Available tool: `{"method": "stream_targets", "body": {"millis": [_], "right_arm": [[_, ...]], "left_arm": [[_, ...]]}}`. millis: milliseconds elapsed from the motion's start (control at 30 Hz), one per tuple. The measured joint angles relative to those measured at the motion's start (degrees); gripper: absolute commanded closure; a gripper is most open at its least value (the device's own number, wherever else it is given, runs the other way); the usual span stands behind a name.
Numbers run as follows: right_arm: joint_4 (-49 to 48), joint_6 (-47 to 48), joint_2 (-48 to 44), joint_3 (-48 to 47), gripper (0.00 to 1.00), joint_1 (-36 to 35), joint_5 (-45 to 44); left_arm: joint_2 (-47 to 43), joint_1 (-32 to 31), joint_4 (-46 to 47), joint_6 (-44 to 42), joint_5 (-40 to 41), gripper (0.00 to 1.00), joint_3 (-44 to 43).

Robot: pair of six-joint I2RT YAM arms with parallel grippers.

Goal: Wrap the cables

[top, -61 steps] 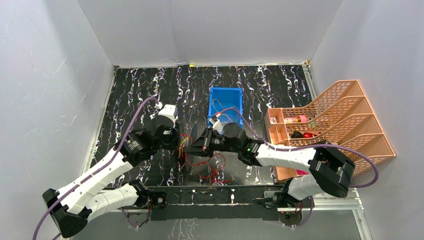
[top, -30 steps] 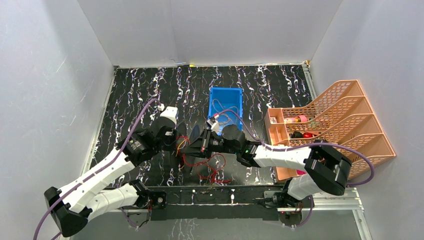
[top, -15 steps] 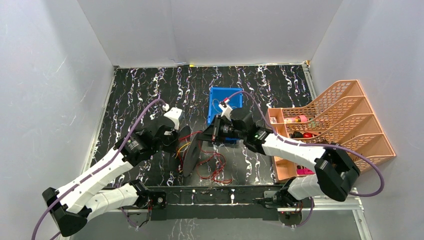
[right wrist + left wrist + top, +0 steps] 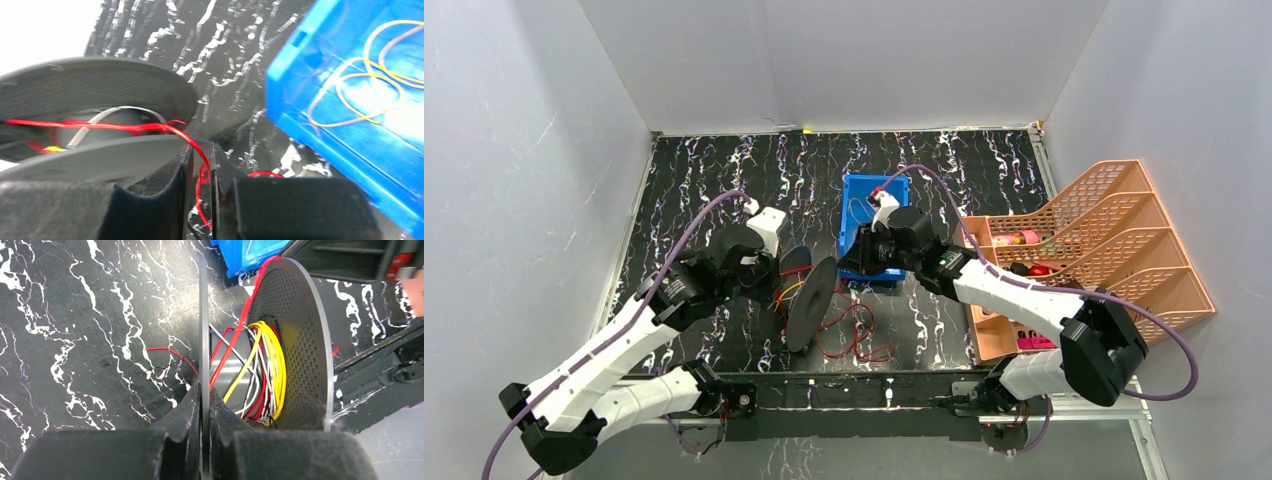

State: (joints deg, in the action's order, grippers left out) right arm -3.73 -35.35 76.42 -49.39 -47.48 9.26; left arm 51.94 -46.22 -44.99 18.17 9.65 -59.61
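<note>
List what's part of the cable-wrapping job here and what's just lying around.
Job: spool, held by left tool; red cable, threaded through right tool; yellow cable on spool; loose wires in blue bin, probably next.
Lying around: orange file rack; small bits in it.

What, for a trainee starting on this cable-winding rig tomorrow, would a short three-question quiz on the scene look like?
1. What is the left hand clamped on?
2. True or false: the blue bin is empty.
3. Which cable runs between the fingers of the right hand? A yellow, B red, C white.
Key: 1, the rim of the spool. 2, false: loose cable loops lie in it. 3, B: the red cable.
</note>
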Motion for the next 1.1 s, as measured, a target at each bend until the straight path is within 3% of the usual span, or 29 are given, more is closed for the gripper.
{"method": "stream_targets", "body": {"millis": [533, 1100], "right_arm": [[-0.6, 1.8, 1.4, 8.2, 0.43, 1.2, -1.3], [-12.1, -2.0, 7.6, 15.1, 0.44, 0.5, 6.9]], "left_arm": [[-3.2, 0.0, -3.7, 3.7, 5.2, 1.00, -8.7], [-3.4, 0.0, -3.9, 5.2, 8.7, 1.00, -11.0]]}}
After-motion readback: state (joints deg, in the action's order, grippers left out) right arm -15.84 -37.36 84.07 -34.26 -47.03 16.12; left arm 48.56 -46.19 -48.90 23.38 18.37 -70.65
